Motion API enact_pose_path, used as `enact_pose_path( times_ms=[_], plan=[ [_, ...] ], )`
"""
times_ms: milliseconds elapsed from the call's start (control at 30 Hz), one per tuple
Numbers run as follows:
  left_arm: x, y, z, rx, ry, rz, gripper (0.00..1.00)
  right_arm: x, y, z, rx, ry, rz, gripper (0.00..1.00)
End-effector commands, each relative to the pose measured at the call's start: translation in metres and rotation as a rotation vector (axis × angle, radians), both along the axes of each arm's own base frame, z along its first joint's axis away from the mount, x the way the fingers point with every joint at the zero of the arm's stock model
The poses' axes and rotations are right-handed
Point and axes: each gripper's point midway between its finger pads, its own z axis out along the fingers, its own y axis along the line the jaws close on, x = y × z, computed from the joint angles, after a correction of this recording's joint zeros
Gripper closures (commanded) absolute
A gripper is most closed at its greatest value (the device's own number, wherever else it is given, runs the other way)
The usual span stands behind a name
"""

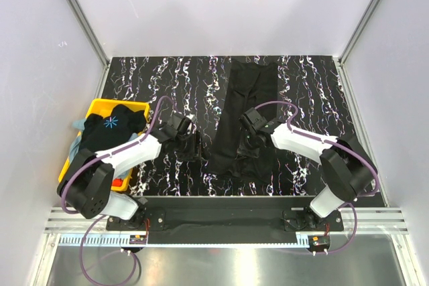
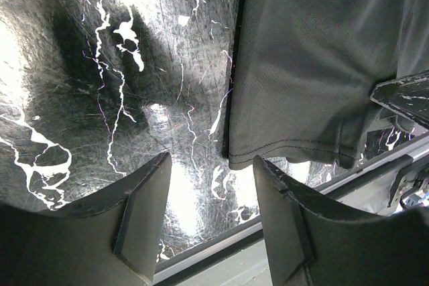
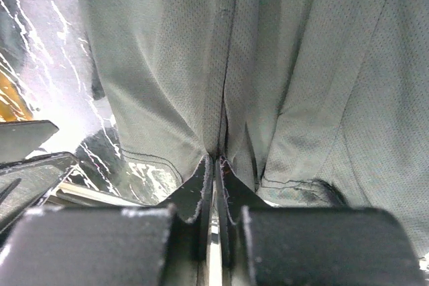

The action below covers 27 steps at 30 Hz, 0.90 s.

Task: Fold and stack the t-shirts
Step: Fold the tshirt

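A: Where are the edges, and how much room is there?
B: The black shirt (image 1: pixel 249 108) lies as a long narrow strip on the table (image 1: pixel 154 85), running from the far edge to its hem near the front edge. Bare table lies open on both sides of it, with more to its left.

A: Count things for me.
B: One shirt is on the table. One bin (image 1: pixel 94 106) stands well left of it, heaped with a starburst shirt (image 1: pixel 110 124), grey-blue cloth (image 1: pixel 75 145) and a scrap of orange-red cloth (image 1: pixel 119 182). There are two grippers.

A: And the grippers against the shirt?
B: The right gripper (image 3: pixel 214 160) is at the hem, its fingers pressed together on a fold of the cloth, which bunches into pleats there. The left gripper (image 2: pixel 211 165) is just left of the hem's left corner, fingers partly open, apart from the cloth and holding nothing. That corner lies flat just beyond its right fingertip
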Motion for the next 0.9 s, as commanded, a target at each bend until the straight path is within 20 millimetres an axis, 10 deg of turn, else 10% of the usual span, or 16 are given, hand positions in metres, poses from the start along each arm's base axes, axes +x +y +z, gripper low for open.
enact_pose_path(
  times_ms=[0, 867],
  plan=[
    [0.007, -0.009, 0.006, -0.032, -0.033, -0.013, 0.43, -0.001, -0.005, 0.004, -0.03, -0.031, 0.012, 0.96],
    [-0.013, -0.046, -0.006, -0.091, 0.039, -0.143, 0.39, 0.001, -0.02, 0.01, 0.018, -0.239, 0.06, 1.0]
  ],
)
